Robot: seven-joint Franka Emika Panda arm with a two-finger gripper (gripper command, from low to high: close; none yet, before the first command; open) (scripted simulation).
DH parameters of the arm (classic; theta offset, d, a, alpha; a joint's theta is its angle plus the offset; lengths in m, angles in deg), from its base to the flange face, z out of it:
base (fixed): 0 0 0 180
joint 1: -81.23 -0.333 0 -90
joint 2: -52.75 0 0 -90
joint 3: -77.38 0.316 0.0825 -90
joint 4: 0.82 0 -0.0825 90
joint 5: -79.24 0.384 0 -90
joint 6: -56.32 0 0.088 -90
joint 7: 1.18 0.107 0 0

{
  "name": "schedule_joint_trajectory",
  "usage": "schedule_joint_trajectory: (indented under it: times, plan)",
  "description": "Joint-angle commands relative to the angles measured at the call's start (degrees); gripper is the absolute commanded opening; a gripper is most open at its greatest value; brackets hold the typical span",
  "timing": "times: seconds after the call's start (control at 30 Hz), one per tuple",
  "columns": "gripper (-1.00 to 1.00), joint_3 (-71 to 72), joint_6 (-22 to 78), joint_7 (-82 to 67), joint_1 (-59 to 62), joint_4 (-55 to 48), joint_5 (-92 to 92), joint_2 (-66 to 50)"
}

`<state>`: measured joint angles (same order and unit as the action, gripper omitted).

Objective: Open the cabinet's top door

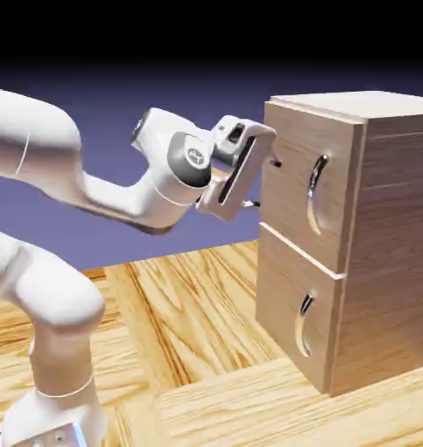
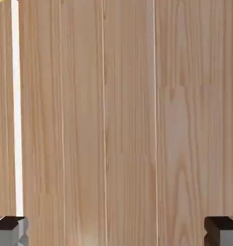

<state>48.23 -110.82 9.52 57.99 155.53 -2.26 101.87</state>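
We see the gripper spread wide, holding nothing, fingertips right at the top door

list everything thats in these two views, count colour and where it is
cabinet: 1, light wood grain, standing on the table at the exterior view's right
top door: 1, light wood, upper front panel of the cabinet; its wood fills the hand view
top door handle: 1, silver, curved, vertical, toward the panel's far side from the gripper
lower panel: 1, light wood, below the top door
lower handle: 1, silver, curved, on the lower panel
table: 1, wood grain, under the cabinet and the robot
arm: 1, white, rising from the lower left
gripper: 1, white with dark tips, fingers spread wide, at the top door's near edge, short of the handle, holding nothing
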Motion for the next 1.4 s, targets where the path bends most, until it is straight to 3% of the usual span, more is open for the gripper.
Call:
schedule_joint_trajectory:
  times: [0.0, 1.07, 1.3, 1.33, 1.37]
  plan:
    - [0.00, -0.89, 0.21, -0.97, -0.69, -0.14, -2.50, 0.50]
    - [0.00, -29.42, 6.93, -32.05, -22.77, -4.69, -82.26, 16.63]
    - [0.00, -34.53, 10.19, -30.93, -33.17, -11.63, -84.51, 12.41]
    - [-1.00, -34.53, 10.19, -30.93, -33.17, -11.63, -84.51, 12.40]
    - [-1.00, -34.53, 10.19, -30.93, -33.17, -11.63, -84.51, 12.40]
